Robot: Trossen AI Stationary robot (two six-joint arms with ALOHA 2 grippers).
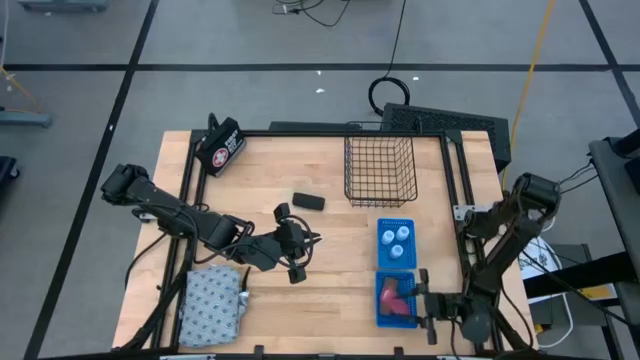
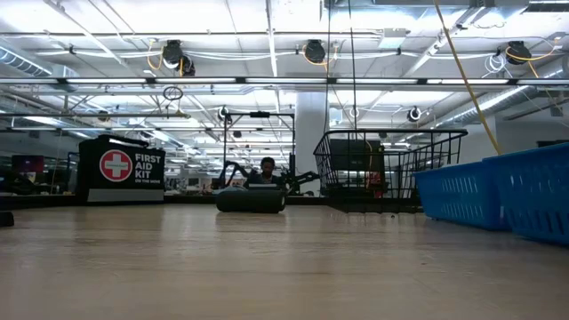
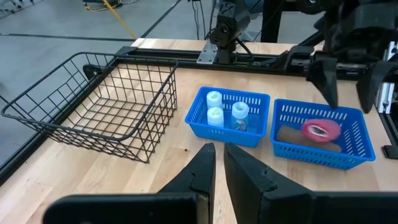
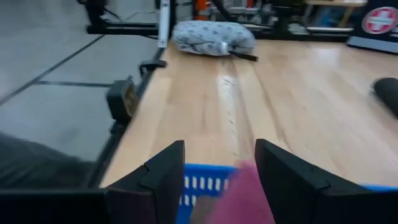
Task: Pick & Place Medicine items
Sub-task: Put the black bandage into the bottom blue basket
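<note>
On the wooden table (image 1: 330, 260), my right gripper (image 1: 424, 300) stands open over the near blue tray (image 1: 380, 318), the pink piece (image 1: 391, 291) lying inside. I should reach down and grasp it. My left gripper (image 1: 312, 238) is shut, empty; the black piece (image 1: 308, 202) waits nearby.

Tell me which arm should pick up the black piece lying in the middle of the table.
Probably left. The left hand hangs shut beside the black piece, with nothing held. The right hand is open over the tray with the pink piece, farther off.
</note>
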